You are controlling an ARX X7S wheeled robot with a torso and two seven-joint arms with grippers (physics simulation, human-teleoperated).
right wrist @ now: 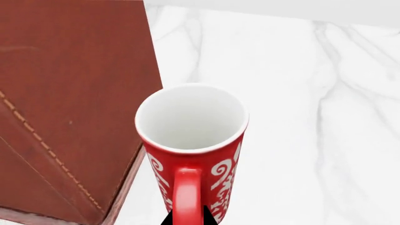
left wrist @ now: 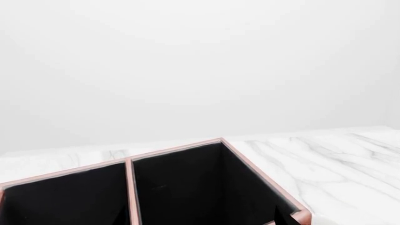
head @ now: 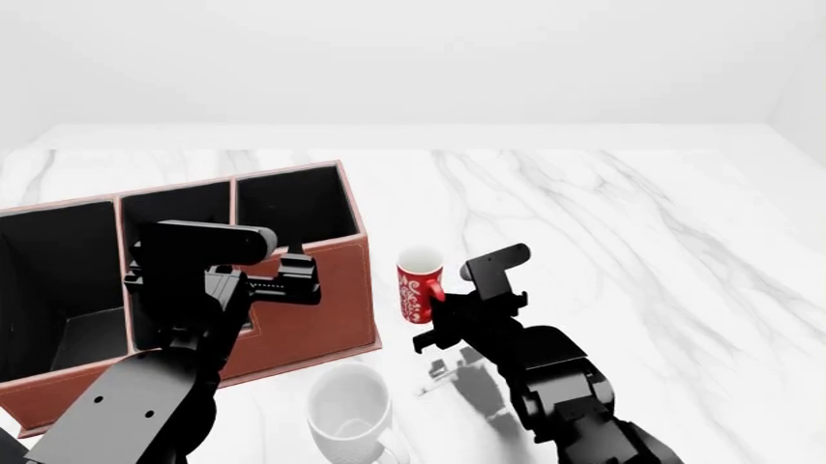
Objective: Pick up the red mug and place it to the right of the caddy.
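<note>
Gripping mug handle, R gripper [head: 436, 332].
Mug [head: 419, 283] stands upright just beside caddy [head: 323, 309] right wall, mid-table [head: 645, 242]; R fingers [right wrist: 206, 216] look closed on handle, likely for lift/release. L gripper [head: 286, 275] over caddy, state unclear. White mug [head: 348, 411] near front edge, may crowd withdrawal path.

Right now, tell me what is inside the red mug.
The red mug stands upright and looks empty: only its white inner wall shows in the right wrist view. Its very bottom lies in shadow, not clearly seen.
</note>
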